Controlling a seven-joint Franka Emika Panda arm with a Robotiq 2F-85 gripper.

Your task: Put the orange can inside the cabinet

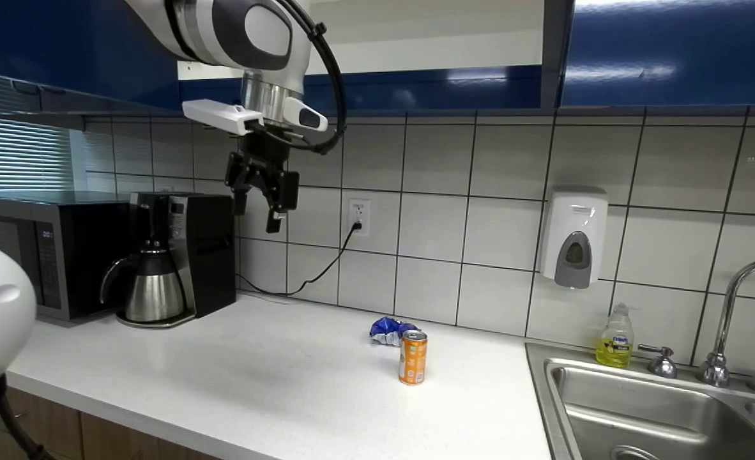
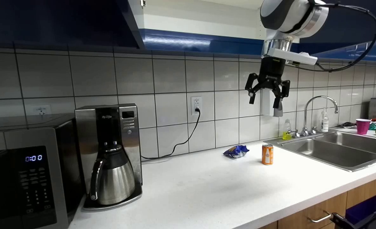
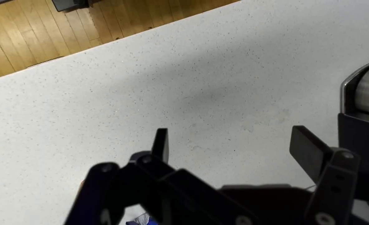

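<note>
In an exterior view, one can (image 1: 412, 359) and one apparent wrapper (image 1: 387, 329) are seen below centre; one gripper (image 1: 257, 214), spread wide, is held left of centre.

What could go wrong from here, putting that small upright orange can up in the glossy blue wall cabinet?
The open black two-finger gripper could snag the crumpled blue wrapper lying close to the small orange cylindrical can.
The can stands upright and unheld, so an off-centre touch might tip it.
On the way up, the can might knock the lower front edge of the glossy blue, pale-lined wall cabinet.
</note>
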